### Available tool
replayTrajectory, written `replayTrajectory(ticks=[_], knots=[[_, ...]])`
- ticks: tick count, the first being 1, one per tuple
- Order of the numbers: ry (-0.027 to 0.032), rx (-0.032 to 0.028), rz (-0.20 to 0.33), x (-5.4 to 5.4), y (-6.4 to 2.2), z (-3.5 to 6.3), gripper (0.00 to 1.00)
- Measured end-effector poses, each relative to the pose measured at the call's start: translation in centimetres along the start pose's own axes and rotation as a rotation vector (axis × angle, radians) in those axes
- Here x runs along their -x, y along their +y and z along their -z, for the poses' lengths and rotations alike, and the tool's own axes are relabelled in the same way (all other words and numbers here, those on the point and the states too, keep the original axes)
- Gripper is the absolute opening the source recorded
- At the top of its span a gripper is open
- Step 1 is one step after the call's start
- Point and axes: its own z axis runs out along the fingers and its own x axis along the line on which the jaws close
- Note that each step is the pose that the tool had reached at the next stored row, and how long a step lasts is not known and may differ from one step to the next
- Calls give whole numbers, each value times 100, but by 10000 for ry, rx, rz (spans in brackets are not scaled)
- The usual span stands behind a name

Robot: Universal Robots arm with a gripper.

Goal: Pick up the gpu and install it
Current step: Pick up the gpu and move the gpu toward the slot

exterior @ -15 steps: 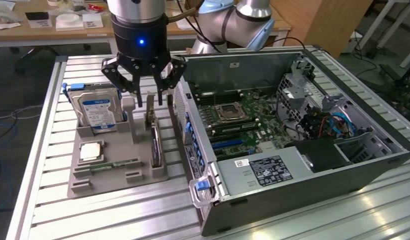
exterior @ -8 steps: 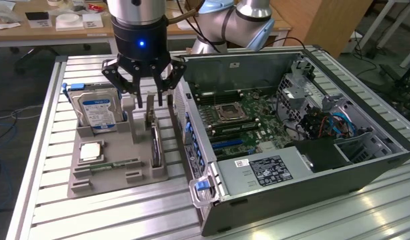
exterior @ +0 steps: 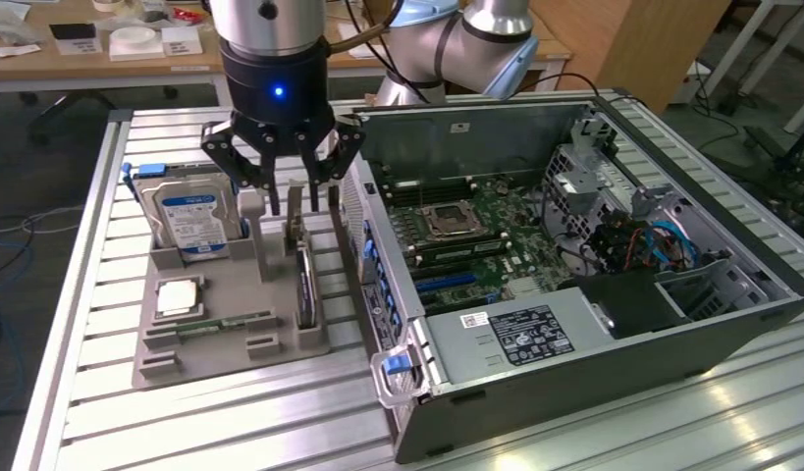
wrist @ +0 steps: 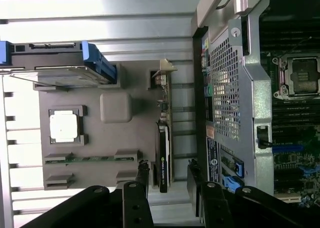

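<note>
Slatted metal desk [exterior: 80,334] carries a grey holder [exterior: 166,368]: gpu [exterior: 304,280] standing on edge in the slot nearest the open PC case [exterior: 612,334], w/ hard drive [exterior: 192,221], CPU [exterior: 179,296] and memory stick [exterior: 225,324] in their own slots. Your tool [exterior: 291,196] hangs released just over the gpu, jaws wide, one each side of the card, holding nothing. I'd keep it centred & square to the thin edge, clear of the bracket end.

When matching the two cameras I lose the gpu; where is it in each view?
Exterior view: the gpu stands on edge in the gray holder, beside the computer case, under the gripper.
Wrist view: the gpu is in that same slot, between holder and case.
Shared landmark: the hard drive.
</note>
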Motion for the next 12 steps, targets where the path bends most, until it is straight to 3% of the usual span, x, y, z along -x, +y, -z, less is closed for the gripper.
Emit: replayTrajectory(ticks=[12], knots=[[1, -2, 0, -1, -2, -32, 44]])
